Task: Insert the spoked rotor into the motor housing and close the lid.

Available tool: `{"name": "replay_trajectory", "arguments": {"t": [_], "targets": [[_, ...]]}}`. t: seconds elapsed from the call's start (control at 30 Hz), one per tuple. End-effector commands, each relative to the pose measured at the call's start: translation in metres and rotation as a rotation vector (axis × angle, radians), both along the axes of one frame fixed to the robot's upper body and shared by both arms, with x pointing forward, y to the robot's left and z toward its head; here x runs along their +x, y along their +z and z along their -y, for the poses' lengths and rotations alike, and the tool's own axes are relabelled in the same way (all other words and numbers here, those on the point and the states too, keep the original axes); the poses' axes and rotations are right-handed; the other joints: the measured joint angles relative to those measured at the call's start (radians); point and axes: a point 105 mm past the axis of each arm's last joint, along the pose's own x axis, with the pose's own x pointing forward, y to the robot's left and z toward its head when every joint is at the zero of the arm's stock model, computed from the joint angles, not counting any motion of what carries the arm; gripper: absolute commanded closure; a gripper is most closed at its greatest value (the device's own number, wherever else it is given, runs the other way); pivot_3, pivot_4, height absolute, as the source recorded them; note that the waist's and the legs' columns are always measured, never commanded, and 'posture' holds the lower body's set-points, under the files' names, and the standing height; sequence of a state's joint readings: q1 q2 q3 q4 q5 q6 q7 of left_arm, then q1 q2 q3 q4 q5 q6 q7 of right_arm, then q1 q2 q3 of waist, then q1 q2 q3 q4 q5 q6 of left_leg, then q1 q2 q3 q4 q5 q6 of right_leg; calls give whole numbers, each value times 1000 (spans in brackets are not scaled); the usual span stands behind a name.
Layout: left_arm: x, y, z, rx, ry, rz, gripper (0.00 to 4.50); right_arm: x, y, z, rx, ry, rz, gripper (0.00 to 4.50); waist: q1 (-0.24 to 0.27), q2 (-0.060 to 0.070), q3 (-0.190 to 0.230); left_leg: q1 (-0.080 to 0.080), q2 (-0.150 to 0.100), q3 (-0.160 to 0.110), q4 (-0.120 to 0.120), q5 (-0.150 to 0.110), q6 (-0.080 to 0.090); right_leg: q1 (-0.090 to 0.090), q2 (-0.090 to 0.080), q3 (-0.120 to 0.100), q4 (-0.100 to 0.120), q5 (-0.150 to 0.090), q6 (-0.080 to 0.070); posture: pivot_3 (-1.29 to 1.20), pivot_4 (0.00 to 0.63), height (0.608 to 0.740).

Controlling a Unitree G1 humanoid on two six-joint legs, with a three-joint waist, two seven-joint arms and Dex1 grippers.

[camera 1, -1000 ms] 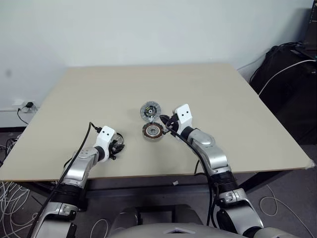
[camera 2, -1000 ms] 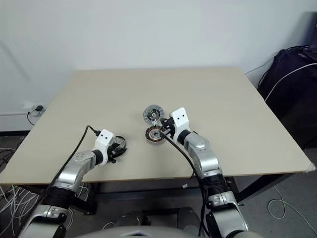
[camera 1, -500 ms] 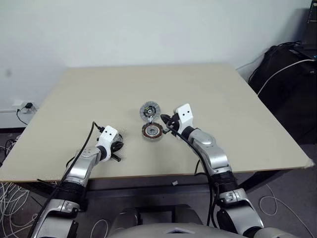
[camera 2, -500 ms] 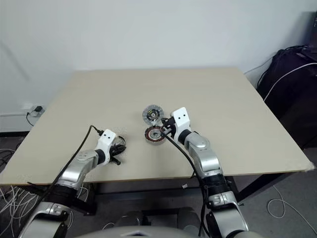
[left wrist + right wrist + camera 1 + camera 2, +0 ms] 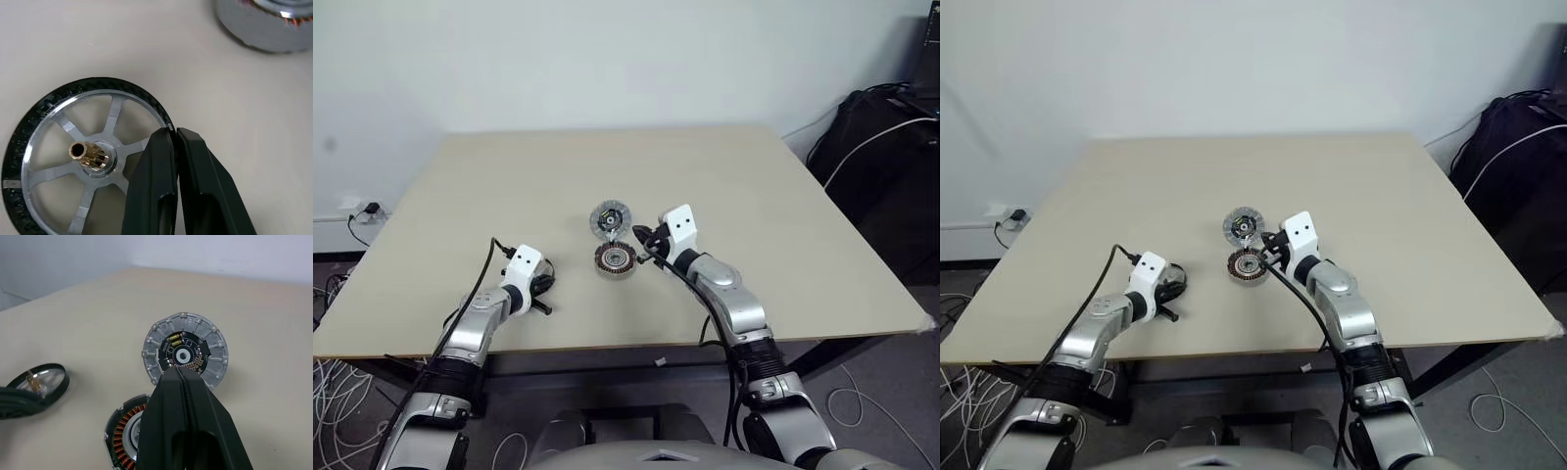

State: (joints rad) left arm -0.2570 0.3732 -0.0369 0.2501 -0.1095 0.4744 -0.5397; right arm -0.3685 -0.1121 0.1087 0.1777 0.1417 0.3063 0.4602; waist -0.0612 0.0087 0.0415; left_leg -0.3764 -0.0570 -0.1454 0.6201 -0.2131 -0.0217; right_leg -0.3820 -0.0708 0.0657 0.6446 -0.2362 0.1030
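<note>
While the beige rectangular table (image 5: 460, 196) carries all three parts, none of them is assembled. At the left, near the front edge, the left gripper (image 5: 173, 134) has its two black fingers pressed together on the rim of the spoked rotor (image 5: 73, 161), a thin black-rimmed ring with pale metal spokes and a small brass-coloured hub shaft. The rim sits pinched between the fingertips. In the head views the rotor (image 5: 1175, 284) is at the gripper's tip, just above or on the tabletop; which cannot be told.

Toward the table's middle, well apart from the rotor, the motor housing (image 5: 615, 258), a small round body with copper-brown windings around a pale grey centre, rests flat. Just behind it lies the lid (image 5: 185, 354), a round silver-grey ribbed disc with a dark centre bearing small components. Housing and lid sit close together, the two not seen to touch.

At the right, the right gripper (image 5: 180, 372) has its black fingers closed against each other, empty, held in the air just to the right of the lid and the housing (image 5: 128, 431).
</note>
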Motion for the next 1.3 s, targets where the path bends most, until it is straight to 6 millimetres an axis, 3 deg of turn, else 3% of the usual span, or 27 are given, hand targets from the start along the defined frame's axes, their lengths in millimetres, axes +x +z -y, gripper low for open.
{"name": "replay_trajectory", "arguments": {"t": [0.03, 0.17, 0.3, 0.93, 1.3], "targets": [[24, 64, 20, -125, -11, 231, 4483, 3, 17, -2, 24, 12, 62, 4500, 4, 0, 0, 0, 0, 0, 0, 0, 0, 0, 0, 0, 0, 0, 0, 0, 0, 740], [28, 96, 42, -279, -30, 303, 4483, 2, 16, -2, 21, 15, 60, 4500, 7, 0, 0, -1, 0, 0, 0, 0, 0, 2, 0, 0, -1, 0, 0, 0, 0, 740], [23, 109, 61, -441, -66, 289, 4483, 3, 16, -2, 19, 15, 59, 4500, -2, 0, 0, -1, 0, 1, -1, 0, 0, 2, 0, 0, -1, 0, 0, 0, 0, 740], [23, 79, 95, -1014, -17, -20, 4483, 2, 20, 5, 7, 1, 68, 4500, -4, -3, 2, -1, 0, 1, 1, 0, 0, 4, 0, 0, -1, 0, 0, 0, 0, 740], [21, 86, 113, -1309, -20, -128, 4483, 1, 21, 13, -7, -18, 64, 4500, -3, -5, 3, -1, 0, 1, 1, 0, 0, 4, 0, 0, -2, 0, 0, 0, 0, 740]]}}
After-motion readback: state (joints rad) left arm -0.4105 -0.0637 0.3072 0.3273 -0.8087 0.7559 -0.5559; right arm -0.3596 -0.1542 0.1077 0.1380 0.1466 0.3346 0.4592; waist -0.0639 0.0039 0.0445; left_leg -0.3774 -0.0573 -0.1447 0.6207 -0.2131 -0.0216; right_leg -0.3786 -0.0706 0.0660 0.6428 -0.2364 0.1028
